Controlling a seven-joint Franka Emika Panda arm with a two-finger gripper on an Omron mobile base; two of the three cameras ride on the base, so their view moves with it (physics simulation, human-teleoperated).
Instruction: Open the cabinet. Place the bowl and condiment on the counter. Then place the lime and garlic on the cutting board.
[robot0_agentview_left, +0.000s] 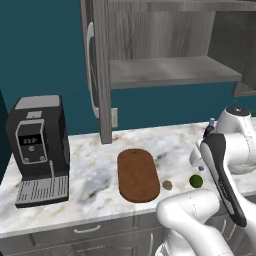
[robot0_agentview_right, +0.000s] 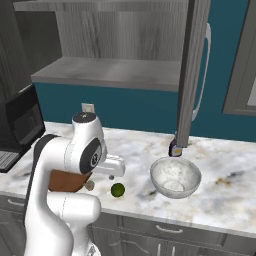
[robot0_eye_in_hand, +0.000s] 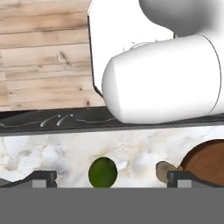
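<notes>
Lime (robot0_eye_in_hand: 103, 172) and garlic (robot0_eye_in_hand: 163, 170) on veined marble counter (robot0_agentview_left: 95, 175).

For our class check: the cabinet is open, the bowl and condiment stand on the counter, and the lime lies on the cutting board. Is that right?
Not quite: the lime lies on the counter beside the cutting board, as the left base view shows. The rest holds.

Looking down past the two dark fingers (robot0_eye_in_hand: 43, 178), spread wide apart, onto the white marble worktop (robot0_eye_in_hand: 52, 153) with grey and tan veining. A small round green lime (robot0_eye_in_hand: 103, 173) sits between them. Off to the right there's a little beige garlic bulb (robot0_eye_in_hand: 163, 169), just beside the reddish-brown wooden cutting board (robot0_eye_in_hand: 205, 157).
</notes>
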